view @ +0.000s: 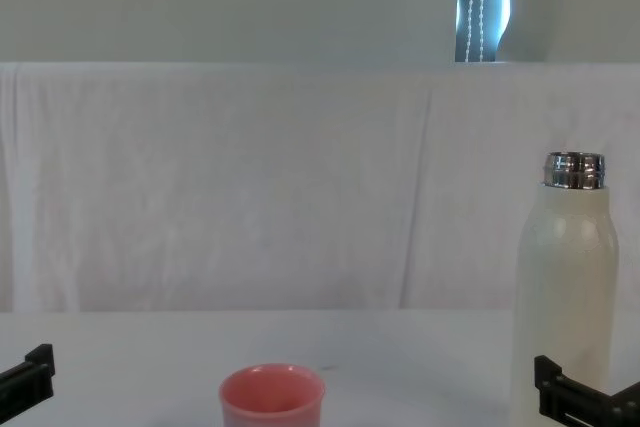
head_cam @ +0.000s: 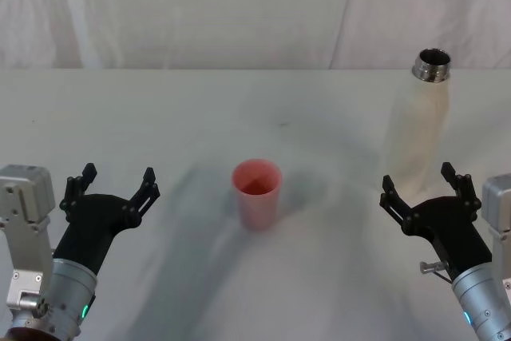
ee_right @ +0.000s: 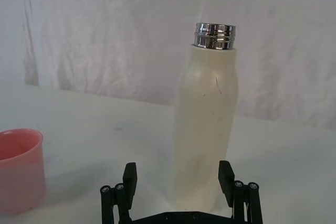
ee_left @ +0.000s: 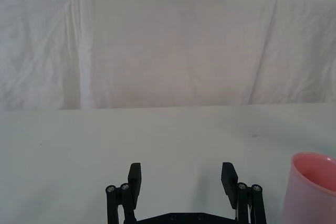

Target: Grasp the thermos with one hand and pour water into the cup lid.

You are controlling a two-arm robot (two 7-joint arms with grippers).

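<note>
Two grippers low over the desk [head_cam: 239, 293], jaws of both apart, empty. Left gripper [head_cam: 112, 185] idle. One cup lid [head_cam: 256, 193] between the grippers, upright, contents unclear. One thermos [head_cam: 417, 129] upright, uncapped, just beyond the right gripper [head_cam: 423, 184], untouched.

Both grippers, the left gripper [head_cam: 112, 185] and the right gripper [head_cam: 419, 184], are matte black with forked linkages and small silver screws. Silver-grey ribbed wrists carry green indicator lights; pale grey boxes sit beside each.
</note>
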